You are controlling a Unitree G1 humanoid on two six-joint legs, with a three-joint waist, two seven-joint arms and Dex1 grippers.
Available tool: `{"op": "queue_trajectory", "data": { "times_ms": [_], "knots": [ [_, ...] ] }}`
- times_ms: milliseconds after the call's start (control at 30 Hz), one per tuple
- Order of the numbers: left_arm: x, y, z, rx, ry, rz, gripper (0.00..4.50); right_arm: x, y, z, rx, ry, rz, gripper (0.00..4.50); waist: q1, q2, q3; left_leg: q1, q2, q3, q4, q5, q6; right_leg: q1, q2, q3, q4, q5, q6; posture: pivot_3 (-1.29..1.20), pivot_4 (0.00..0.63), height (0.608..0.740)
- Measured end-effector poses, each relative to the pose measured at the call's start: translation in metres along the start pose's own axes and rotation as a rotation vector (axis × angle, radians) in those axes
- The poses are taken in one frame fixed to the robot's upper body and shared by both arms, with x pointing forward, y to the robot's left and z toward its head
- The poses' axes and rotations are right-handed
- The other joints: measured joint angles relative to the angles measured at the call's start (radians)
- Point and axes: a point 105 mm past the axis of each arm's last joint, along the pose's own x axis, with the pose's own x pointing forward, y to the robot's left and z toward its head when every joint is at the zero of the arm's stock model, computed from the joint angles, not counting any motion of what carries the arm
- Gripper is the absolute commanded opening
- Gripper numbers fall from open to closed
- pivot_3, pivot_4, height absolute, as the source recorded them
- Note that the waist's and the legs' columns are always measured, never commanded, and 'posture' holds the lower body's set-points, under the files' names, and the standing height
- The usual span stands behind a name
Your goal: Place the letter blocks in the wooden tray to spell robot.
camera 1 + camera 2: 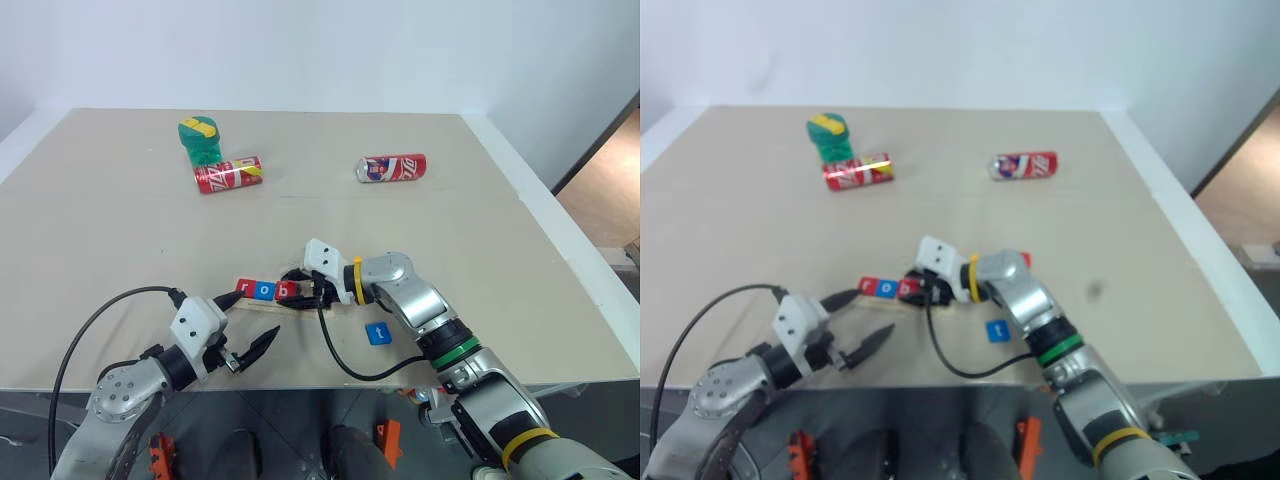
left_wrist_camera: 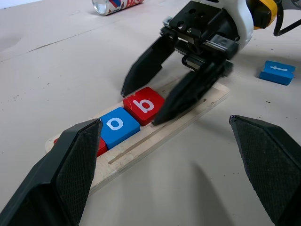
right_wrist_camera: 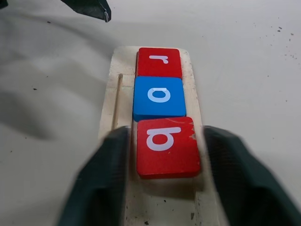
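Black-fingered left claw (image 1: 250, 332) sits nearest, hovering just short of the wooden tray (image 2: 188, 117), spread wide with nothing in it.

Tray lies on the desk (image 1: 120, 230), long axis across the robot. Three letter blocks are seated in it in a row: red r (image 3: 158, 62) at the left end, blue o (image 3: 159, 98) touching it, red b (image 3: 167, 147) touching the o.

Right claw (image 2: 153, 99) straddles the b, one finger on each side; visible gaps both sides, so released, not clamping. Looks like the b placement step is just wrapping up.

Blue t (image 1: 377, 333) lies loose on the desk, near the tray's right end and on the robot's side of it. Second o: likely the red block partly hidden behind the right arm.

Judgement: three of five done. Next move calls for lifting the right claw straight off without nudging the b, then fetching the second o and seating it flush against the b. The t goes last.

Well beyond the tray: two red cans (image 1: 228, 174) (image 1: 392, 168) on their sides, and a green object (image 1: 200, 139). Irrelevant.
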Motion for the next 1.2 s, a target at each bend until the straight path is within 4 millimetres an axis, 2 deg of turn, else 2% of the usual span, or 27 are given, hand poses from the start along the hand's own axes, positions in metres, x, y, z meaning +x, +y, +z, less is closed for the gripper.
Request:
{"op": "queue_trajectory", "data": {
  "times_ms": [33, 67, 133, 200, 267, 367, 467, 500, 567, 633, 733, 800, 867, 933, 1033, 1200],
  "knots": [
    [0.000, 0.000, 0.000, 0.001, 0.000, 0.000, 4.50, 0.000, 0.000, 0.000, 0.005, 0.000, 0.001, 4.33, 0.000, 0.000, 0.000, 0.000, 0.000, 0.000, 0.000, 0.000, 0.000, 0.000, 0.000, 0.000, 0.000, 0.000, 0.000, 0.00, 0.150, 0.740],
    [0.000, 0.000, 0.000, 0.005, 0.000, 0.001, 4.50, 0.000, 0.001, 0.001, 0.008, 0.000, 0.002, 4.47, 0.000, 0.000, 0.000, 0.000, 0.000, 0.000, 0.000, 0.000, 0.000, 0.000, 0.000, 0.000, 0.000, 0.000, 0.000, 0.00, 0.150, 0.740],
    [0.000, 0.001, 0.001, 0.013, 0.001, 0.002, 4.50, 0.000, 0.000, 0.003, 0.021, -0.010, -0.005, 4.47, 0.000, 0.000, 0.000, 0.000, 0.000, 0.000, 0.000, 0.000, 0.000, 0.000, 0.000, 0.000, 0.000, 0.000, 0.000, 0.00, 0.150, 0.740],
    [0.001, 0.001, 0.001, 0.032, 0.004, -0.006, 4.50, -0.005, -0.007, 0.015, 0.067, -0.067, -0.050, 4.47, 0.000, 0.000, 0.000, -0.001, 0.000, 0.000, 0.000, 0.000, 0.000, -0.001, 0.000, 0.000, 0.000, 0.000, 0.000, 0.00, 0.150, 0.740],
    [0.000, 0.000, 0.003, 0.069, 0.005, -0.028, 4.50, -0.026, -0.032, 0.036, 0.100, -0.146, -0.161, 4.47, 0.000, 0.001, 0.000, -0.001, 0.000, 0.000, 0.000, 0.000, 0.000, -0.001, -0.001, 0.000, 0.000, 0.000, 0.000, 0.00, 0.150, 0.740],
    [0.000, -0.004, 0.004, 0.114, 0.008, -0.073, 4.50, -0.066, -0.061, 0.042, 0.081, -0.158, -0.307, 4.47, 0.004, 0.000, 0.000, -0.001, -0.002, 0.000, 0.000, 0.000, 0.000, 0.000, -0.002, 0.000, -0.001, -0.002, -0.003, 0.00, 0.150, 0.740],
    [0.000, -0.007, 0.005, 0.137, 0.013, -0.103, 4.50, -0.098, -0.075, 0.023, 0.079, -0.115, -0.421, 3.70, 0.004, 0.000, 0.000, -0.001, -0.003, 0.001, -0.001, 0.000, 0.000, 0.000, -0.004, 0.002, -0.002, -0.003, -0.003, 0.00, 0.150, 0.740],
    [0.000, -0.006, 0.004, 0.136, 0.015, -0.103, 4.50, -0.101, -0.074, 0.012, 0.095, -0.098, -0.442, 3.23, 0.003, 0.000, 0.000, -0.002, -0.003, 0.002, -0.001, -0.001, 0.000, 0.000, -0.004, 0.002, -0.002, -0.002, -0.001, 0.00, 0.150, 0.740],
    [0.000, -0.004, 0.003, 0.128, 0.016, -0.097, 4.50, -0.093, -0.065, -0.008, 0.135, -0.084, -0.457, 2.54, -0.006, 0.000, 0.000, -0.001, -0.001, 0.002, -0.002, -0.002, 0.001, -0.001, -0.002, 0.002, -0.002, -0.002, -0.001, 0.00, 0.150, 0.740],
    [-0.001, 0.000, 0.003, 0.106, 0.006, -0.070, 4.50, -0.072, -0.052, -0.023, 0.196, -0.087, -0.458, 1.84, -0.018, 0.000, 0.000, -0.002, 0.001, 0.002, -0.004, -0.002, 0.001, -0.004, 0.000, 0.003, 0.000, -0.002, -0.001, 0.00, 0.150, 0.740],
    [0.001, 0.006, 0.005, 0.073, -0.011, -0.025, 4.50, -0.042, -0.041, -0.014, 0.207, -0.127, -0.465, 0.83, -0.027, 0.001, 0.001, -0.002, 0.005, 0.000, -0.004, -0.002, 0.000, -0.005, 0.006, 0.003, 0.000, -0.001, -0.002, 0.00, 0.150, 0.740],
    [0.001, 0.007, 0.003, 0.050, -0.007, -0.009, 4.50, -0.023, -0.035, 0.003, 0.176, -0.162, -0.469, 0.13, -0.027, 0.001, 0.001, -0.002, 0.007, -0.001, -0.004, -0.001, 0.000, -0.004, 0.010, 0.003, 0.000, -0.001, -0.003, 0.00, 0.150, 0.740],
    [0.001, 0.008, 0.001, 0.039, 0.003, 0.005, 4.50, -0.011, -0.029, 0.011, 0.158, -0.171, -0.468, 0.06, -0.027, 0.001, 0.001, -0.002, 0.008, -0.002, -0.003, -0.001, 0.000, -0.004, 0.011, 0.003, 0.000, 0.000, -0.003, 0.00, 0.150, 0.740],
    [0.000, 0.008, 0.000, 0.034, 0.008, 0.014, 4.50, -0.005, -0.024, 0.008, 0.156, -0.157, -0.461, 0.06, -0.025, 0.001, 0.001, -0.002, 0.008, -0.001, -0.003, -0.001, -0.001, -0.003, 0.010, 0.003, 0.000, 0.000, -0.003, 0.00, 0.150, 0.740],
    [-0.002, 0.008, -0.004, 0.021, 0.025, 0.027, 4.50, -0.006, -0.021, 0.000, 0.159, -0.125, -0.465, 0.06, -0.024, 0.001, 0.001, -0.002, 0.005, 0.000, -0.003, -0.001, -0.001, -0.003, 0.007, 0.003, 0.000, -0.001, -0.002, 0.00, 0.150, 0.740],
    [-0.002, 0.009, -0.004, 0.025, 0.026, 0.031, 4.50, -0.005, -0.008, -0.002, 0.123, -0.107, -0.426, 0.06, -0.025, 0.001, 0.001, -0.002, 0.004, 0.000, -0.003, -0.001, -0.001, -0.004, 0.005, 0.003, 0.000, -0.001, -0.002, 0.00, 0.150, 0.740]
  ]
}}
